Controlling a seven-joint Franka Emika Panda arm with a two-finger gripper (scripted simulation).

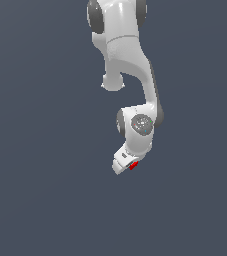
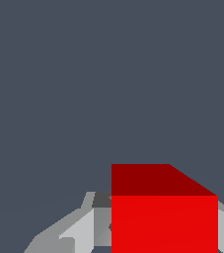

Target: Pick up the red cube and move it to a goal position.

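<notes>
The red cube [image 2: 164,222] shows close up in the lower right part of the wrist view, sitting between the two grey fingers [image 2: 81,232] of my gripper [image 2: 162,210]. The jaws stand against its two sides. In the exterior view only a small sliver of the red cube [image 1: 133,165] shows beside the white gripper [image 1: 129,166], which hangs at the end of the bent white arm [image 1: 130,60]. The rest of the cube is hidden by the hand. No goal marker shows in either view.
A plain dark grey-blue surface [image 1: 35,200] fills the background in both views. No other objects, walls or edges show.
</notes>
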